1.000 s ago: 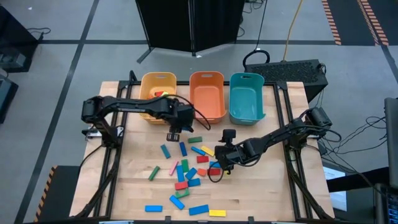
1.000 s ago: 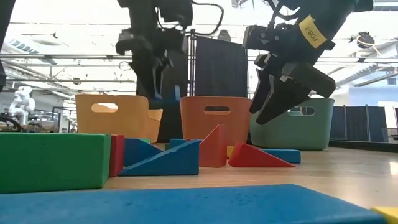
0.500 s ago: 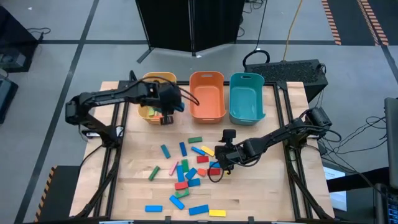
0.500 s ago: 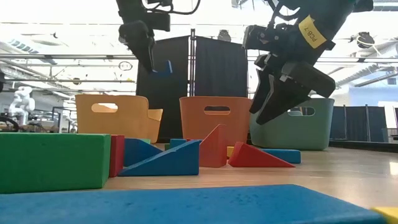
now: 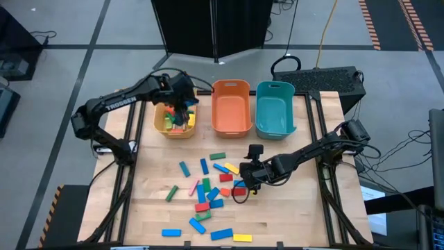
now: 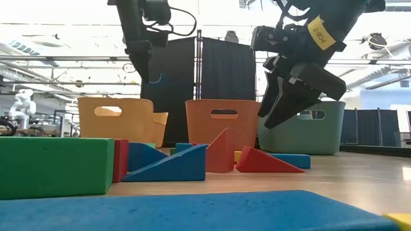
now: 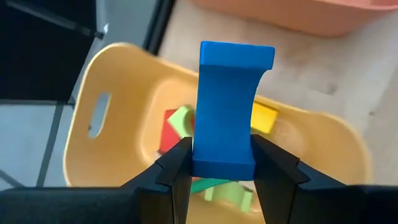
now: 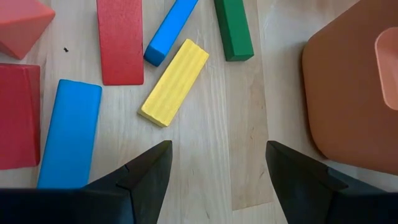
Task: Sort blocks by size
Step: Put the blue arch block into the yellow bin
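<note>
My left gripper (image 7: 222,146) hangs over the yellow bin (image 5: 175,130), shut on a blue block (image 7: 233,106) with one hollowed side. In the low view that block (image 6: 157,78) shows high above the bin's rim. Red, green and yellow blocks (image 7: 177,127) lie inside the yellow bin (image 7: 93,93). My right gripper (image 8: 217,149) stands open above the loose blocks (image 5: 208,187) at the table's middle, over a yellow block (image 8: 174,82), touching nothing. My left gripper pinches the blue block's near end (image 7: 217,158) between its two fingers, one on each long side. The fingers slant steeply down and lie along the block, which sticks out past their tips. The block is lifted clear, above the yellow bin's inside.
An orange bin (image 5: 231,104) and a teal bin (image 5: 275,107) stand right of the yellow one along the far edge. Blocks lie scattered from the table's middle to its near edge (image 5: 222,235). A big blue block (image 6: 54,165) fills the low view's foreground.
My left gripper has carried the blue block up and toward the table's far edge, from above the bare wood in front of the bins to over the yellow bin, rolling as it went. It has stayed shut on the block.
</note>
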Robot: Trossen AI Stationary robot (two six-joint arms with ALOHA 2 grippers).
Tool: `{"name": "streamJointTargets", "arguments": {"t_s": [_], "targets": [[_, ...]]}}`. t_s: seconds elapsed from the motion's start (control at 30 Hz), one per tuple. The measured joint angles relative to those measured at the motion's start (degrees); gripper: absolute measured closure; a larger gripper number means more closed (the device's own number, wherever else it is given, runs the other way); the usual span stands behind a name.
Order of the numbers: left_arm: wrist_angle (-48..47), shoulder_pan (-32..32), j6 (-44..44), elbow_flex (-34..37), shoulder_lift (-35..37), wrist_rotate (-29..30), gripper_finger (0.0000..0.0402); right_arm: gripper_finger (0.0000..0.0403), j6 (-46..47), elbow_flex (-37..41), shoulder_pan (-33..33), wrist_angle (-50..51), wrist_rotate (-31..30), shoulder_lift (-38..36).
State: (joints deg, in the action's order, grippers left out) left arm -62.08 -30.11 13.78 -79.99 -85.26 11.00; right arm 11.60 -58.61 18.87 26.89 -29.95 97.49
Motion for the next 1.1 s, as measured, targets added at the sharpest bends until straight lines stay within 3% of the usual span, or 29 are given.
{"name": "streamJointTargets", "arguments": {"t_s": [0.27, 0.57, 1.1], "targets": [[2.38, -7.26, 0.04, 3.13, -0.02, -4.78, 0.0265, 0.0156, 0.08, 0.0, 0.0, -0.02, 0.0, 0.0], [8.4, -12.37, 0.26, 10.77, -0.06, -5.15, 0.0265, 0.0156, 0.38, 0.0, 0.0, -0.04, 0.01, 0.0], [11.83, -14.93, 0.04, 13.81, -0.04, -4.79, 0.0265, 0.0156, 0.39, 0.0, -0.02, -0.07, 0.02, 0.0]]}}
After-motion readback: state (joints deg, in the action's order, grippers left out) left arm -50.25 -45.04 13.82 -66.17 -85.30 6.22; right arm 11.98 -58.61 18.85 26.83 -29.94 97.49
